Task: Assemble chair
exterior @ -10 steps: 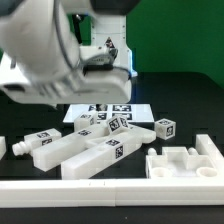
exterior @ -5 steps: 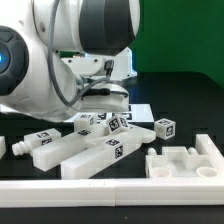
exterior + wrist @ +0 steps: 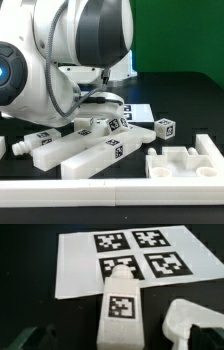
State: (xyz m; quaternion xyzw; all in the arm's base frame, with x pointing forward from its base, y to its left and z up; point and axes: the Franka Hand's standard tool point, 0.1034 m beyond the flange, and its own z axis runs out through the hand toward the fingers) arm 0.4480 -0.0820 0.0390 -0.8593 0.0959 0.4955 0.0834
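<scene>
- The arm point(image 3: 65, 60) fills the exterior view from 9 to 12 o'clock and hides its own tool there.
- The black table point(image 3: 185, 95) carries loose chair parts from 8 to 4 o'clock.
- The marker board point(image 3: 78, 266) shows four tags in the wrist view, but only an edge in the exterior view.
- The seat panel point(image 3: 185, 160) lies at 4 o'clock, seen only in the exterior view.
- The tagged bar point(image 3: 122, 308) has its rounded tip over the marker board.
- The gripper point(image 3: 120, 343) appears in the wrist view only, its blurred fingers point(image 3: 40, 339) spread apart on either side of the bar.
- The cube point(image 3: 165, 127) sits near 3 o'clock.
</scene>
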